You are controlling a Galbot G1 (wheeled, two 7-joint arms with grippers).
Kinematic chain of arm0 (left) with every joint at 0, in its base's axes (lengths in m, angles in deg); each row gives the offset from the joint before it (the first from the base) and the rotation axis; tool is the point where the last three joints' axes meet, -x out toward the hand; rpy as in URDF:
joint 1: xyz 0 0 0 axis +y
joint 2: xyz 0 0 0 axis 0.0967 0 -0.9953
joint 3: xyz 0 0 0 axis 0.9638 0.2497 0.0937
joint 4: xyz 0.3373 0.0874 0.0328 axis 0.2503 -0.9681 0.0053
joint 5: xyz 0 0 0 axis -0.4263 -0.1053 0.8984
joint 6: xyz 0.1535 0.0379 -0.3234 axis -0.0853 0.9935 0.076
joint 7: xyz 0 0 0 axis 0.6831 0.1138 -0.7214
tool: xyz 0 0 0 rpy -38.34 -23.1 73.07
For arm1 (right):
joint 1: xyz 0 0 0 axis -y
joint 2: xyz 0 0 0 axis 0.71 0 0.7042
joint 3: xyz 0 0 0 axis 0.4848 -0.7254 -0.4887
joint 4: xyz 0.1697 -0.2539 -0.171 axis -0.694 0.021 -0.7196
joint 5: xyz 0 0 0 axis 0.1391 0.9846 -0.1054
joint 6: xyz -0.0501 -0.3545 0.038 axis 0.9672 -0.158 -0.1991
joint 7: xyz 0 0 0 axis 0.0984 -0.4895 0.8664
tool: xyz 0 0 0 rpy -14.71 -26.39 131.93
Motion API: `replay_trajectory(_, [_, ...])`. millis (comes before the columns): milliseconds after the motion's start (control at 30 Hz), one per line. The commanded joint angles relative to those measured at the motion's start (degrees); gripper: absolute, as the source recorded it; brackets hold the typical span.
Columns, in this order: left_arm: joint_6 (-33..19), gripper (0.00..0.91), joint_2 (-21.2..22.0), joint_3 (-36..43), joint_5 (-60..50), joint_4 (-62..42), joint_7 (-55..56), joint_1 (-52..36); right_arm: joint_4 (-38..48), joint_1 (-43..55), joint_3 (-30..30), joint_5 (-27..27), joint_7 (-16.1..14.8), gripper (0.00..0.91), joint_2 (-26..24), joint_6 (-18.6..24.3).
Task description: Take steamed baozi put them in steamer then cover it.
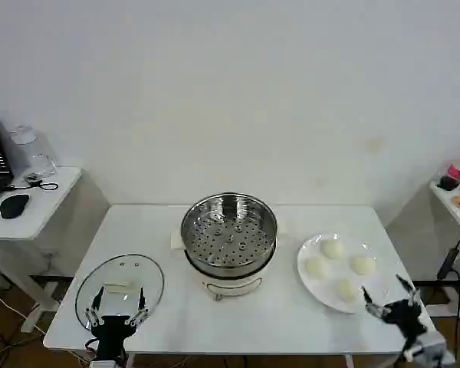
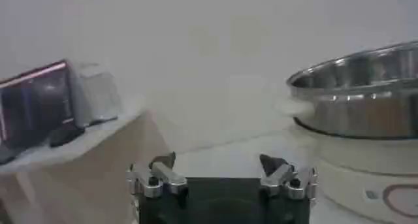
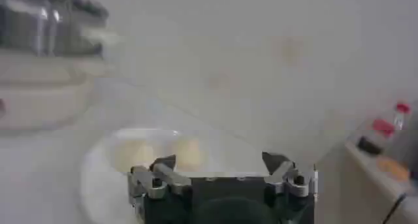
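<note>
White surface (image 1: 291, 322): carries all task items. Steamer (image 1: 229, 234): centred on the surface, uncovered, perforated tray exposed inside the steel pot, white base beneath (steel rim and white base also visible from the left wrist (image 2: 366, 108)). Cover (image 1: 120, 287): lying flat on the surface well to the left of the steamer, near the front-left corner, bar handle facing up. White plate (image 1: 316, 287): resting to the right of the steamer, apart from it. Steamed baozi (image 1: 332, 248): four in total, all on the plate, none in the steamer (two appear as pale blurs in the right wrist view (image 3: 137, 152)).

Left tool (image 1: 116, 307): positioned at the front edge of the surface, over the near rim of the cover, fingers spread apart, gripping nothing (image 2: 222, 173). Right tool (image 1: 389, 299): positioned just off the front-right rim of the plate, fingers likewise spread apart and empty (image 3: 222, 173).
</note>
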Motion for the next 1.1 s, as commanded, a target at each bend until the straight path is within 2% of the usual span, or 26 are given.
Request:
replay_trajectory(33, [1.4, 0.907, -0.8, -0.8, -2.9, 1.4, -2.9, -2.0, 12.8, 17.2, -5.5, 16.2, -19.7, 0.907, -22.1, 2.7])
replay_trajectory(67, [1.3, 0.907, -0.7, -0.7, -2.9, 1.5, -2.8, -2.2, 12.8, 17.2, -5.5, 16.2, -19.7, 0.907, -22.1, 2.7])
replay_trajectory(100, [1.3, 0.907, -0.6, -0.7, -3.0, 1.5, -2.8, -2.4, 14.7, 21.2, -10.0, 17.8, -21.8, 0.907, -24.3, 3.9])
replay_trajectory(133, [1.3, 0.907, -0.4, -0.7, -3.1, 1.4, -2.8, -2.7, 17.6, 27.2, -17.0, 18.8, -24.7, 0.907, -26.5, 5.8])
replay_trajectory(167, [1.4, 0.907, -0.2, -0.7, -3.2, 1.3, -2.8, -2.9, 19.6, 31.8, -20.5, 19.1, -26.1, 0.907, -27.1, 7.1])
replay_trajectory(200, [1.4, 0.907, 0.0, -0.7, -3.2, 1.2, -2.8, -3.0, 20.8, 34.2, -24.0, 19.3, -27.3, 0.907, -27.4, 7.8])
replay_trajectory(267, [1.4, 0.907, 0.4, -0.7, -3.3, 1.1, -2.8, -3.3, 26.0, 46.2, -34.4, 19.0, -30.2, 0.907, -28.4, 11.5])
replay_trajectory(333, [1.4, 0.907, 0.5, -0.8, -3.4, 1.1, -2.9, -3.3, 29.4, 51.8, -40.7, 18.9, -32.2, 0.907, -28.7, 14.3])
replay_trajectory(367, [1.3, 0.907, 0.6, -0.9, -3.4, 1.2, -2.9, -3.3, 30.5, 55.1, -45.9, 18.4, -33.3, 0.907, -29.0, 15.2])
replay_trajectory(400, [1.4, 0.907, 0.7, -0.9, -3.4, 1.2, -3.0, -3.4, 31.1, 56.9, -47.1, 17.9, -33.8, 0.907, -29.1, 15.3])
replay_trajectory(500, [1.4, 0.907, 0.7, -1.4, -3.3, 0.9, -3.0, -3.9, 33.9, 65.1, -58.0, 14.9, -36.0, 0.907, -28.3, 15.7])
replay_trajectory(567, [1.4, 0.907, 0.6, -1.6, -3.3, 0.6, -3.1, -4.4, 36.0, 71.7, -66.4, 9.6, -36.2, 0.907, -27.1, 15.1])
replay_trajectory(633, [1.5, 0.907, 0.7, -1.7, -3.3, 0.7, -3.1, -4.7, 37.8, 75.3, -72.3, 6.6, -36.8, 0.907, -25.4, 14.5])
replay_trajectory(800, [1.8, 0.907, 0.8, -1.8, -3.2, 1.4, -3.2, -5.2, 45.7, 82.3, -81.5, 7.0, -37.9, 0.907, -18.9, 14.4])
replay_trajectory(967, [1.8, 0.907, 0.9, -2.6, -3.0, 1.9, -3.3, -5.0, 52.1, 84.5, -85.8, 6.7, -38.9, 0.907, -13.8, 13.3])
replay_trajectory(1100, [1.7, 0.907, 0.9, -3.2, -2.8, 2.4, -3.5, -4.6, 56.5, 84.7, -86.3, 6.8, -37.9, 0.907, -9.7, 13.0])
